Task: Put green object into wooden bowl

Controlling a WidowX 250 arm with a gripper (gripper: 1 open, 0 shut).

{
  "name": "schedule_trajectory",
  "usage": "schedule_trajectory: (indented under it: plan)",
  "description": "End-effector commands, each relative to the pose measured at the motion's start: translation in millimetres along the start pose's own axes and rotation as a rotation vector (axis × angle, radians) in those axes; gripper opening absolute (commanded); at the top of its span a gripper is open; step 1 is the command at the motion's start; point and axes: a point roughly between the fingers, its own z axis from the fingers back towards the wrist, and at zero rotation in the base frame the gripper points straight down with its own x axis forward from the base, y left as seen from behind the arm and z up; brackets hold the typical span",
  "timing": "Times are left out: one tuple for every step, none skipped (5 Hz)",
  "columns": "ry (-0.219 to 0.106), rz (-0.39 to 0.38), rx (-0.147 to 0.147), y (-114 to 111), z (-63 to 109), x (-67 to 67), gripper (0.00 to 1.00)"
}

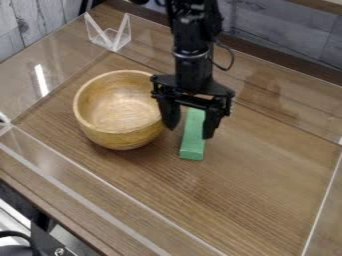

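black gripper (191,120) at frame centre, jaws spread wide, straddling upper end of green object (195,137); contact unclear, nothing gripped. arm drops vertically from top of frame, gripper pointing straight down. green object lies flat on wood-grain table (254,190), just right of wooden bowl (123,109).

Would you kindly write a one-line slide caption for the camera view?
Open claw straddling the upper end of the green bar on the wooden table, beside the empty wooden bowl.
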Motion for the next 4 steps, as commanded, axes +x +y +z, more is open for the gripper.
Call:
schedule_trajectory:
  plan:
    - [-0.044,-0.042,-0.008,6.6,1.4,5.4,1.00]
    - [-0.049,-0.072,-0.013,6.6,0.4,16.9,0.00]
    - [-0.049,-0.107,-0.023,5.6,2.4,26.5,0.00]
    - [-0.045,-0.136,-0.046,5.0,6.1,36.2,1.00]
